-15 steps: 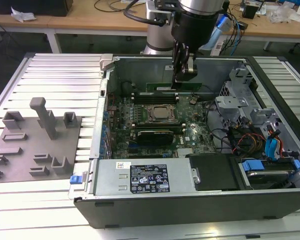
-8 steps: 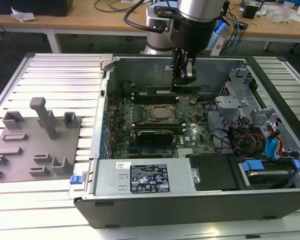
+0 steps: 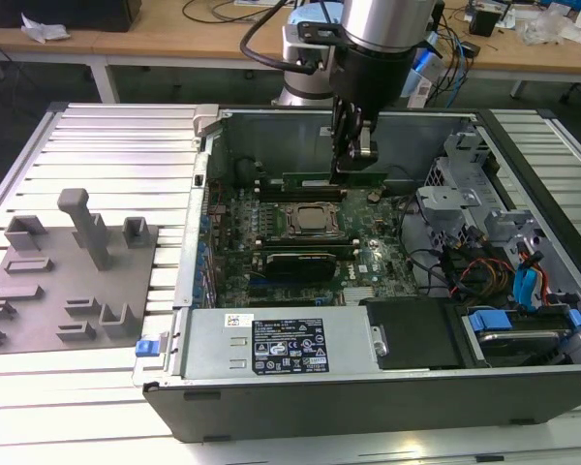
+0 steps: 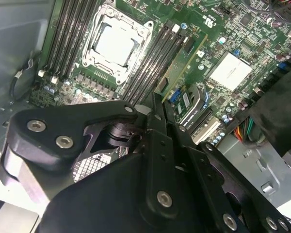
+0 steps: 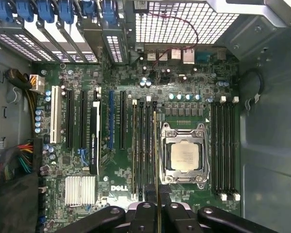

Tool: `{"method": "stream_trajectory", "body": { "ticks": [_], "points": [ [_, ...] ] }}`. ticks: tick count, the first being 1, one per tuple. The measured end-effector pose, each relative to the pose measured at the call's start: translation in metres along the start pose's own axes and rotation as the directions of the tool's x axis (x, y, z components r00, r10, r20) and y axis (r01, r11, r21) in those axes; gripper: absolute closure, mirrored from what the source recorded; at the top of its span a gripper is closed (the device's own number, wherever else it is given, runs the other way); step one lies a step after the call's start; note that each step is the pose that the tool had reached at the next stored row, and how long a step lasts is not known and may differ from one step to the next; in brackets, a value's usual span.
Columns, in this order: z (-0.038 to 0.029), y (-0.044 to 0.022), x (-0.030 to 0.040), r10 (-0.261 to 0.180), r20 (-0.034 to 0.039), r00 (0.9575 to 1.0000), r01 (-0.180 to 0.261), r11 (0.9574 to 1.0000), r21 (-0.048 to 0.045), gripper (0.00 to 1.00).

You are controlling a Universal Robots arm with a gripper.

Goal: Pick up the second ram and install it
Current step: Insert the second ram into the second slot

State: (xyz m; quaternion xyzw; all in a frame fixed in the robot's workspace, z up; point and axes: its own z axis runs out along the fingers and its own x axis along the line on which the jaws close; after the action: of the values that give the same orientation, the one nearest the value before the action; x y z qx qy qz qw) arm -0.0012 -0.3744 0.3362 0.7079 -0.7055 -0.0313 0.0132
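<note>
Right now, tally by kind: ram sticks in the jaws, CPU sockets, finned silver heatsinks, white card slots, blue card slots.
Ram stick in the jaws: 1
CPU socket: 1
Finned silver heatsink: 1
White card slot: 1
Blue card slot: 1
Total: 5

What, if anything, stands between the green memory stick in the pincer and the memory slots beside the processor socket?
Nothing visible does. The pincer holds the thin green circuit-board stick edge-on right over the row of black memory slots beside the square metal processor socket; no cable or card crosses between them.
</note>
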Motion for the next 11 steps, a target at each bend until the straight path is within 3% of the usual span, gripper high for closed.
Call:
{"method": "stream_trajectory", "body": {
  "ticks": [11],
  "points": [
    [0.0092,-0.0006,0.0002,0.000,0.0000,1.0000,0.000,1.0000,0.0000,0.87]
  ]
}}
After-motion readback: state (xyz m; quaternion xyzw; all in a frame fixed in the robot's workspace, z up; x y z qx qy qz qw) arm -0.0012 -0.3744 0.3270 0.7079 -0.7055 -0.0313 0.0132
